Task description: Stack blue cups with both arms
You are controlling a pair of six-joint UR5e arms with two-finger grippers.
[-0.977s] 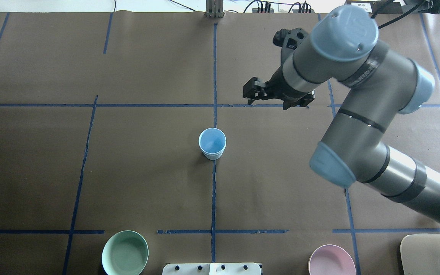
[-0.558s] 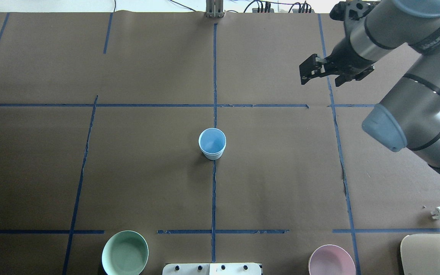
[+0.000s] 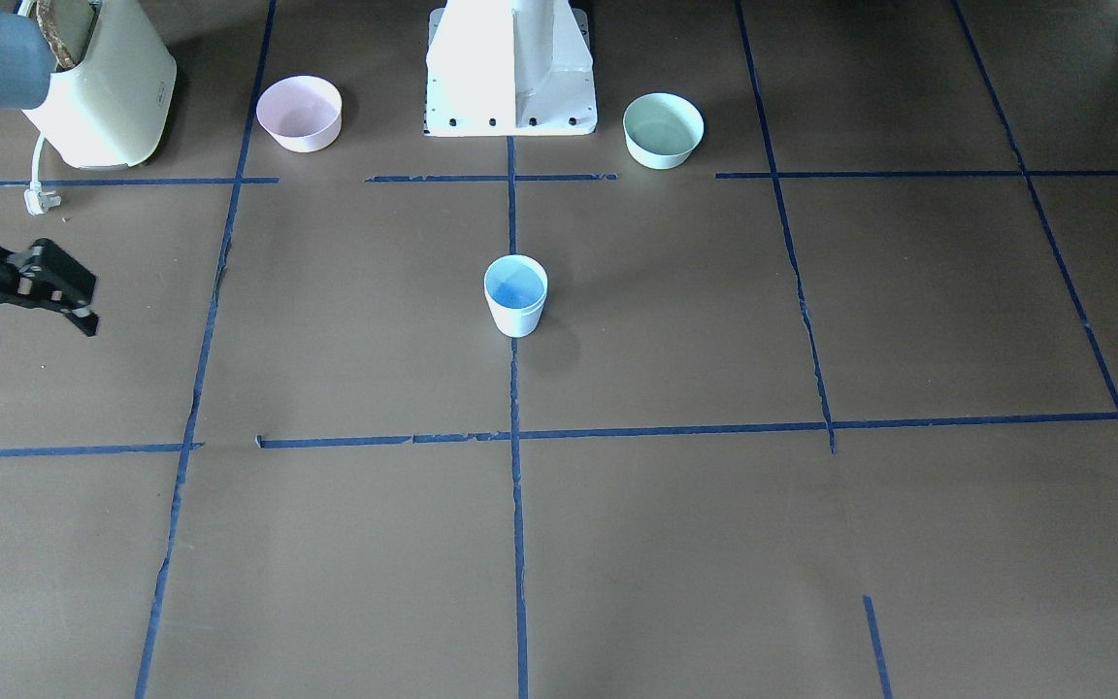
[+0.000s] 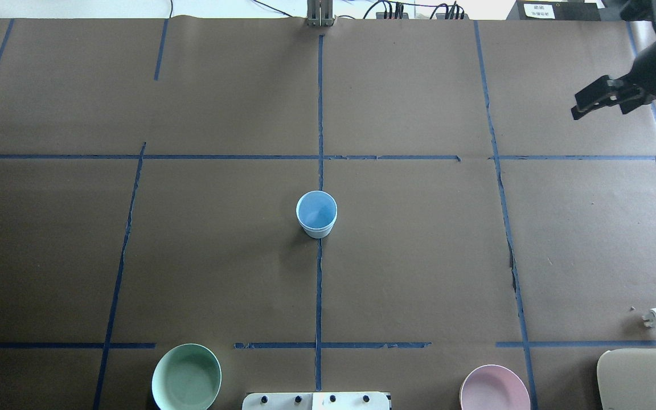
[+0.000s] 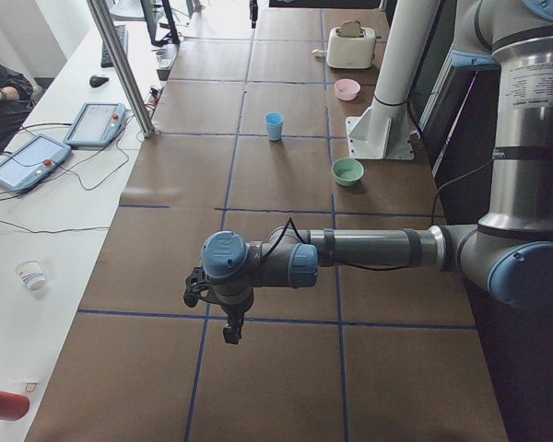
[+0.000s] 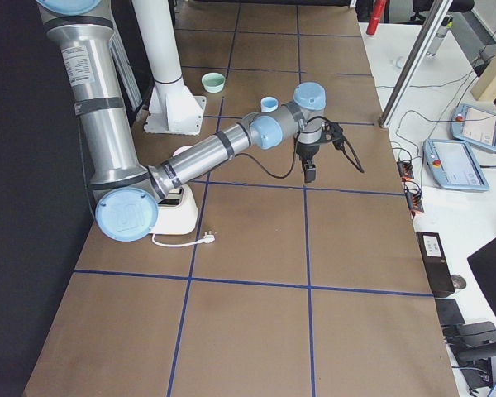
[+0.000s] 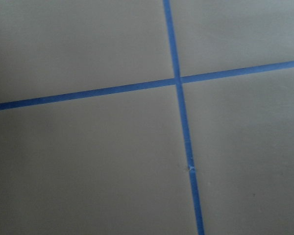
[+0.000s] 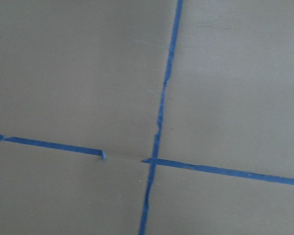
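One blue cup (image 4: 316, 213) stands upright at the table's centre, on the middle tape line; it also shows in the front view (image 3: 515, 294) and the left side view (image 5: 274, 124). I cannot tell whether a second cup sits nested inside it. My right gripper (image 4: 601, 111) is open and empty, far right of the cup near the table's far right edge; the front view shows it too (image 3: 35, 335). My left gripper (image 5: 229, 331) shows only in the left side view, high over bare table far from the cup. It is open.
A mint-green bowl (image 4: 186, 377) and a pink bowl (image 4: 494, 388) stand near the robot's white pedestal (image 3: 510, 68). A cream toaster (image 4: 644, 378) with a loose plug (image 4: 655, 316) sits at the near right corner. Blue tape lines cross the brown table.
My right arm has swung away from beside the cup to the table's far right edge, its gripper still open. The cup has not moved.
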